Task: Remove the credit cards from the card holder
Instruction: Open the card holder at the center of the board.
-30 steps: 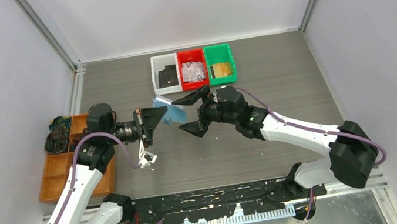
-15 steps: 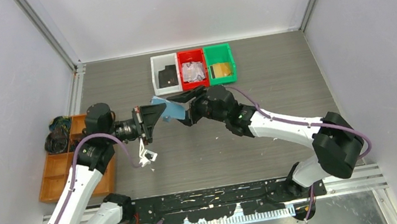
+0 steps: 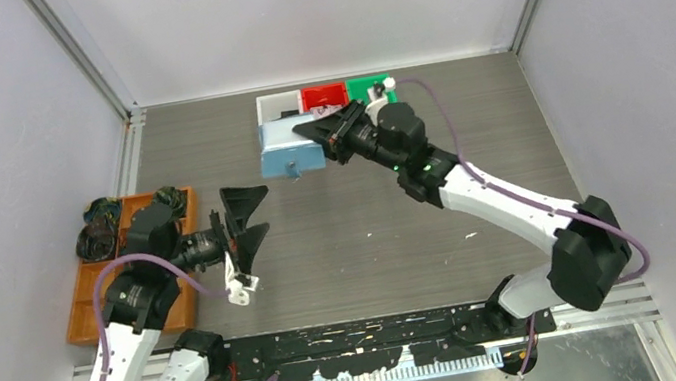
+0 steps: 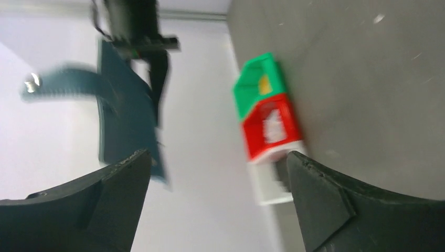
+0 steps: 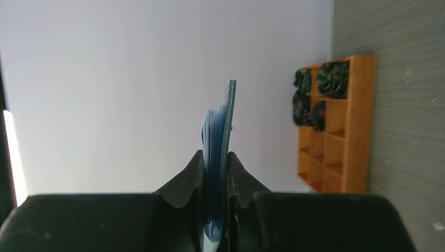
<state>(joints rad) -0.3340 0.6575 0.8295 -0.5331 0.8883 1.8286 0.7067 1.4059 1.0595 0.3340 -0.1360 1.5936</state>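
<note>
tray (image 3: 88,307) of orange-brown compartments is sitting at the far left, apart from the job. next along, my left claw (image 3: 246,226) is hanging wide open and empty over the bare table (image 3: 371,236), well apart from the holder. further right, the card holder (image 3: 286,153) is hanging in the air just in front of the white bin (image 3: 266,105), and my right claw (image 3: 314,139) is clamping it by one edge. from that wrist i am seeing the blue leaves edge-on between my pads (image 5: 186,181), so i cannot tell whether anything is sitting in the slots. beyond it, the red bin (image 4: 251,137) is holding something pale and blurred. the green bin (image 4: 246,94) is showing a gold patch that i am taking for one of the credit cards (image 4: 265,84). i am judging this as a handover just done, with the wallet passed from my left claw to my right and no card being drawn yet. the next move is calling for my left claw to cross over, line up with the holder and grip it too, so that both claws can open it, without crushing it. no brand, label or lettering is reading clearly anywhere.
</note>
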